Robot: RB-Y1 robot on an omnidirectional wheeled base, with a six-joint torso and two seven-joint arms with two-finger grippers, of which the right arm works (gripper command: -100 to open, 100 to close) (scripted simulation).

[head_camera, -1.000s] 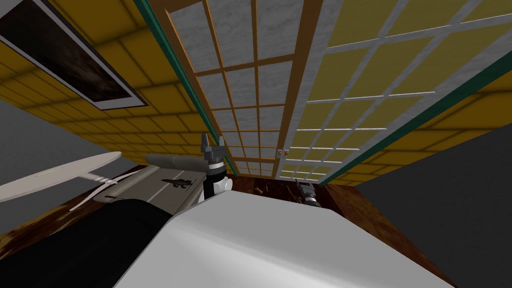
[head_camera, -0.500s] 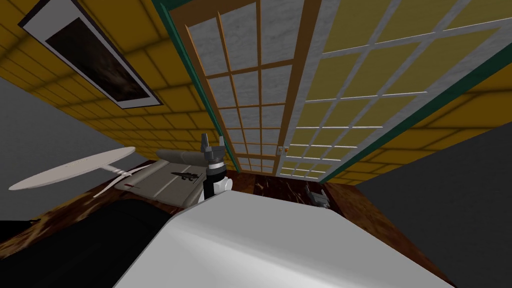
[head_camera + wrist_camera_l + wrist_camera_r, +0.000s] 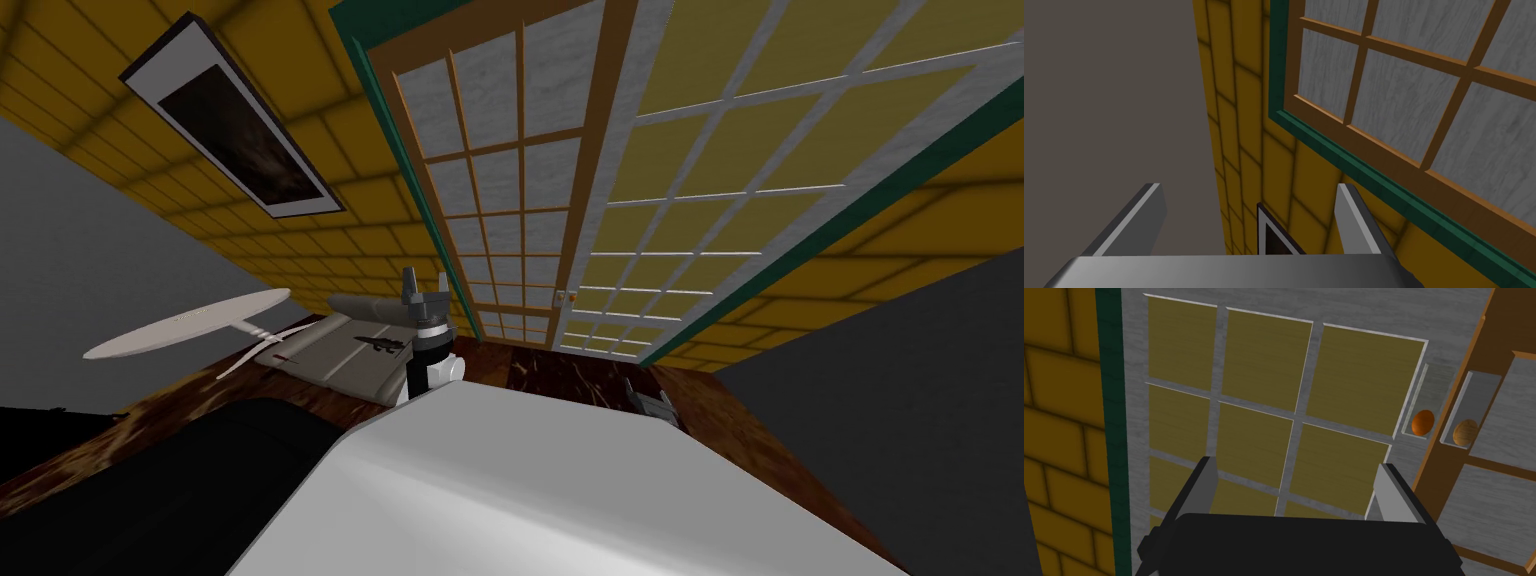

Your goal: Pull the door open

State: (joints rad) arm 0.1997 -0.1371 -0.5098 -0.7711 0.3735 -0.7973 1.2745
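Head view: faced a grey-framed door leaf [image 3: 700, 170] with yellow panes on the right and a brown-framed door leaf [image 3: 500, 170] with grey panes on the left. Spotted an orange knob [image 3: 572, 296] at the grey-framed door leaf's left edge, far ahead. Held the left gripper [image 3: 425, 285] raised before the brown-framed door leaf's lower left corner. Carried the right gripper [image 3: 650, 398] low and near, right of the orange knob and well apart from it.

Left wrist view: spread its fingers [image 3: 1149, 215] wide on nothing, toward the green frame [image 3: 1277, 50].

Right wrist view: spread the fingers [image 3: 1394, 498] wide, empty, toward the yellow panes. Left the orange knob untouched, just beside a brown knob [image 3: 1464, 432].
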